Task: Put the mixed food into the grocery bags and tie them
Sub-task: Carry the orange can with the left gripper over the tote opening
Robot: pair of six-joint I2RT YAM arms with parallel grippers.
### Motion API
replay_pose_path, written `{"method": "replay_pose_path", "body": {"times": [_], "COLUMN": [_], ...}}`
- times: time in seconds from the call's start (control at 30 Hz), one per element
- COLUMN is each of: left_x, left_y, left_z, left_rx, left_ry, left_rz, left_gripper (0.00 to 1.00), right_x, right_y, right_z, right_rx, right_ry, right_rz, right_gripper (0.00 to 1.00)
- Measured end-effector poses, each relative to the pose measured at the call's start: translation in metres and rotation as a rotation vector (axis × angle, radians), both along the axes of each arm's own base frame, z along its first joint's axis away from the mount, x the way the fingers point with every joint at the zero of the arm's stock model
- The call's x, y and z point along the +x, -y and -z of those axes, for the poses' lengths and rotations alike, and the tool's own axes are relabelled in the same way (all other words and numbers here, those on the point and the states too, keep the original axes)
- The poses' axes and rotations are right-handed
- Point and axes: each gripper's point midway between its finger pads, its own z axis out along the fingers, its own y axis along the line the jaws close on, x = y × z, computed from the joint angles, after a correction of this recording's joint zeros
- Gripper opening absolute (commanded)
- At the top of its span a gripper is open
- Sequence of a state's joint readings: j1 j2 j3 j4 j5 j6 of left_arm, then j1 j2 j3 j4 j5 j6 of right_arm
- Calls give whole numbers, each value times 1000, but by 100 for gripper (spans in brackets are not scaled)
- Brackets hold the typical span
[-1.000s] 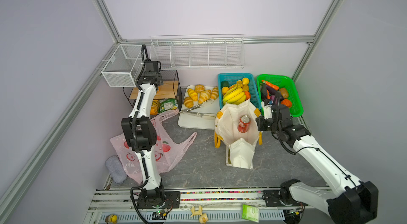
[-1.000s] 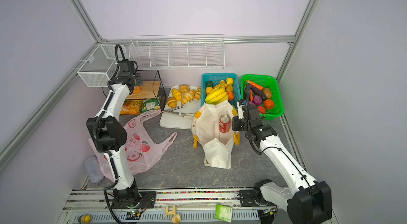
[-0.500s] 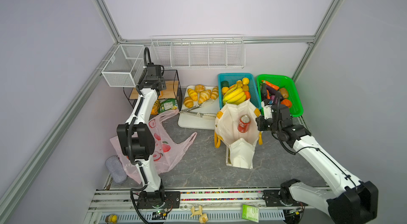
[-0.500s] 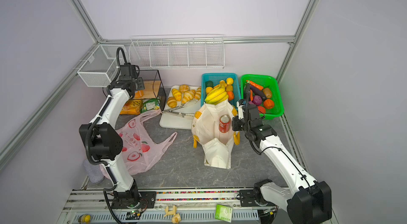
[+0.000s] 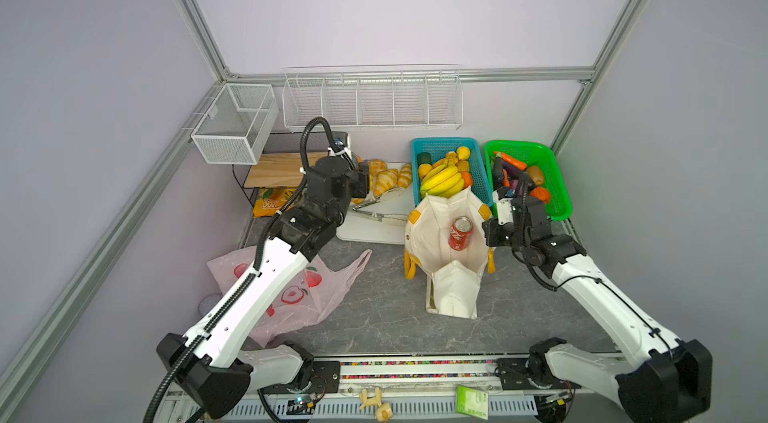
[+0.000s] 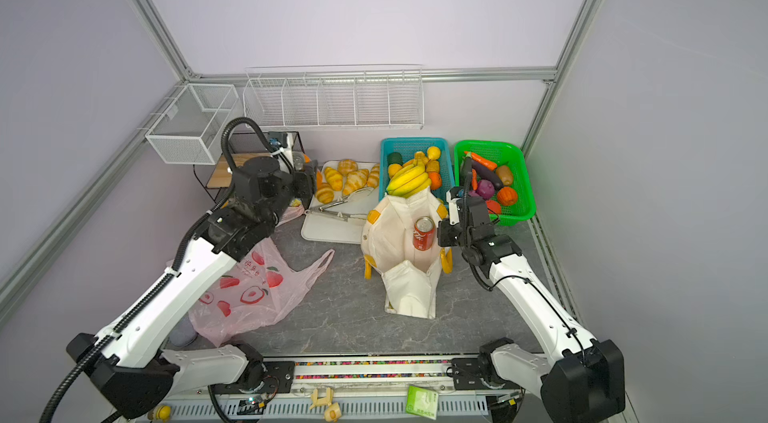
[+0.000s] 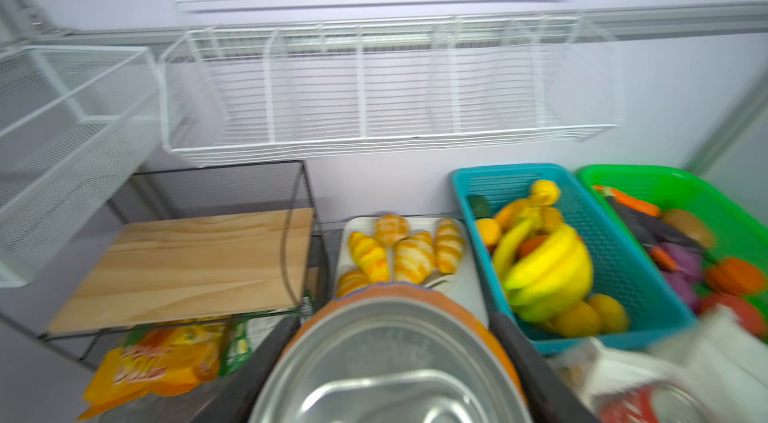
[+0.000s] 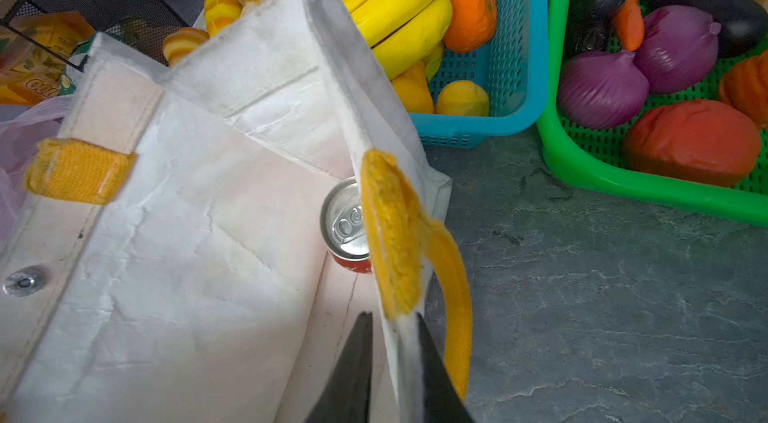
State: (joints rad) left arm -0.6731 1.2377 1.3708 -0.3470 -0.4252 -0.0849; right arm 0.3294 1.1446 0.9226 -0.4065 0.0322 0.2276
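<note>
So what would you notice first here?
Probably the yellow bananas in the blue basket at the back. Then the red can inside the tote mid-table, whose rim the right hand pinches. The left hand holds an orange can near the bread.

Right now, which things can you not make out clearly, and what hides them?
Orange soda can: left wrist view, blurred; its body is cut off by the picture edge, label unseen.
Pink bag: both top views, the left arm covers its middle; contents cannot be told.
Red cola can: right wrist view, the wall and handle of the tote hide its body.
Right hand: same view, fingers cut off by the edge.
</note>
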Motion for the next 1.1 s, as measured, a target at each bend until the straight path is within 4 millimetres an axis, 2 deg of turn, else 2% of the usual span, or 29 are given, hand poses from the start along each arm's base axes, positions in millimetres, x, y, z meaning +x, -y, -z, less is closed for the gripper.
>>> {"method": "replay_pose_path", "body": {"times": [0.07, 0.17, 0.3, 0.4, 0.53, 0.7, 0.9, 1.1], "left_x": [-21, -46, -58, -60, -65, -74, -78, -61], "left_y": [38, 102, 171, 204, 226, 245, 255, 265], "left_z": [3, 28, 84, 131, 180, 221, 256, 276], "left_rx": [-20, -38, -17, 27, 82, 129, 164, 175], "left_ry": [12, -23, -129, -215, -311, -392, -446, -445], "left_rz": [115, 305, 487, 576, 660, 765, 814, 786], "left_gripper": [39, 39, 39, 39, 40, 40, 40, 40], "right_x": [0, 0, 0, 0, -1, -1, -1, -1], "right_y": [0, 0, 1, 1, 2, 2, 2, 2], "right_z": [0, 0, 0, -1, -2, -3, -3, -3], "right_rx": [0, 0, 0, 1, 0, 1, 0, 0], "right_ry": [0, 0, 1, 3, 8, 9, 10, 10], "right_rz": [1, 1, 2, 2, 5, 4, 5, 4], "right_gripper": [19, 19, 19, 19, 19, 19, 19, 19]}}
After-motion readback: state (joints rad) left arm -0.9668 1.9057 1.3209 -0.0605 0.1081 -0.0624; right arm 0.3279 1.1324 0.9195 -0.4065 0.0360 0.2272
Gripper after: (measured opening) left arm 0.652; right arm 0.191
